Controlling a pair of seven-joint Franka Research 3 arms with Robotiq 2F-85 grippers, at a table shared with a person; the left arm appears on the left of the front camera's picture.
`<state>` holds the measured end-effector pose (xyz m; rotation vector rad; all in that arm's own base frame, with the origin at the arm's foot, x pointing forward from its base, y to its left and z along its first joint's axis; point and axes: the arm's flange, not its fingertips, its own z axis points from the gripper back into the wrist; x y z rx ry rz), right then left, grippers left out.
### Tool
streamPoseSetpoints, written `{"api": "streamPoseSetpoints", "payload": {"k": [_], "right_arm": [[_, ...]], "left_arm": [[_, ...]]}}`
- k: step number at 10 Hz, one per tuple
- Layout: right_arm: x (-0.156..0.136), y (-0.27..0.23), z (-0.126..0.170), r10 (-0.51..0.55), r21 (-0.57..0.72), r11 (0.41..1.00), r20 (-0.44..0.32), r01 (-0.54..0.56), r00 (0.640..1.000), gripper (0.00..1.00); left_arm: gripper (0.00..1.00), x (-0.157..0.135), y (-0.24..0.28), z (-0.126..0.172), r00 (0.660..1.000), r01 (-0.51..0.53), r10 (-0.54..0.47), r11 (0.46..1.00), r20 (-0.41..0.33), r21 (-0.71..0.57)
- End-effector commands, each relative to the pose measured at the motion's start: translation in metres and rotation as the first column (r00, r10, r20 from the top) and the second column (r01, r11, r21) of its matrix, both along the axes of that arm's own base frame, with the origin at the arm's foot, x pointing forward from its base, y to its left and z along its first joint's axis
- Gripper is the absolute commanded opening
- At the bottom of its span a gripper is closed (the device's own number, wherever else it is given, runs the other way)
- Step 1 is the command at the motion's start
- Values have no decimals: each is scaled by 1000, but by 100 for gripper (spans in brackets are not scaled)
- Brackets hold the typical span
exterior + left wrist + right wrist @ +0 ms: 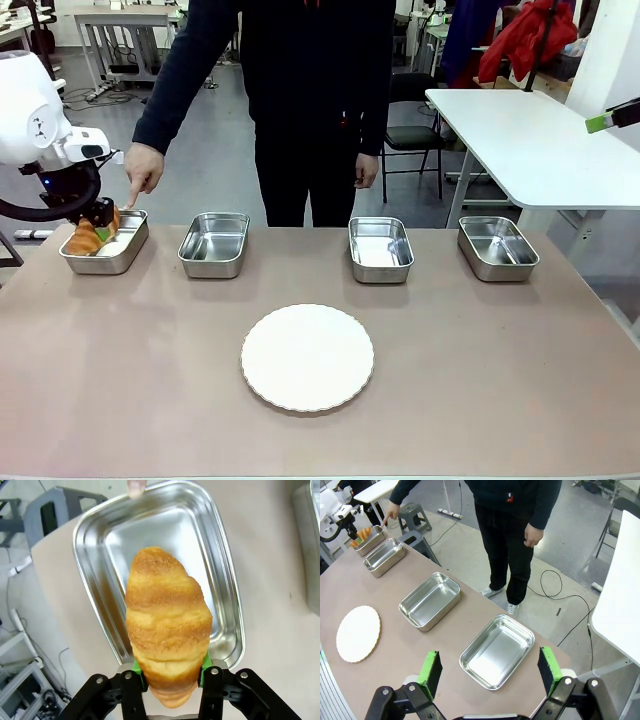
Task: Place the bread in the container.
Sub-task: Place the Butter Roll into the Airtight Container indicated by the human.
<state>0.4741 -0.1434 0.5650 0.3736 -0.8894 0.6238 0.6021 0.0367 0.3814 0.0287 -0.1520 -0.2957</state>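
Bread point(167, 625) sits clamped between the green pads point(138, 672) of our left claw point(170, 677), hanging over the container point(227, 600), the steel pan at the row's far left, about ten o'clock on the worktop point(480, 380). A person's finger point(135, 487) touches that pan's far rim. Our right claw point(490, 672) stands wide apart with nothing in it, raised off to the right of the pan point(497, 652) at the row's other end. The white plate point(307, 357) lies at the worktop's middle, near six o'clock.
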Motion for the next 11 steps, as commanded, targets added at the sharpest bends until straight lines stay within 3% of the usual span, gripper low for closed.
{"api": "streamPoseSetpoints", "payload": {"k": [1,4,5,6,11], "right_arm": [[0,1,1,5,8,1000,8,-5,1000,100],[0,1,1,5,8,1000,8,-5,1000,100],[0,1,1,5,8,1000,8,-5,1000,100],[0,1,1,5,8,1000,8,-5,1000,100],[0,1,1,5,8,1000,8,-5,1000,100]], "left_arm": [[43,13,2,5,1000,26,-26,999,-2,-25],[43,21,1,6,1000,29,-29,999,-9,-22],[80,23,1,6,999,45,-46,998,-8,-37],[99,23,1,6,999,45,-46,998,-7,-39],[100,26,-1,6,998,55,-55,998,-9,-44]]}}
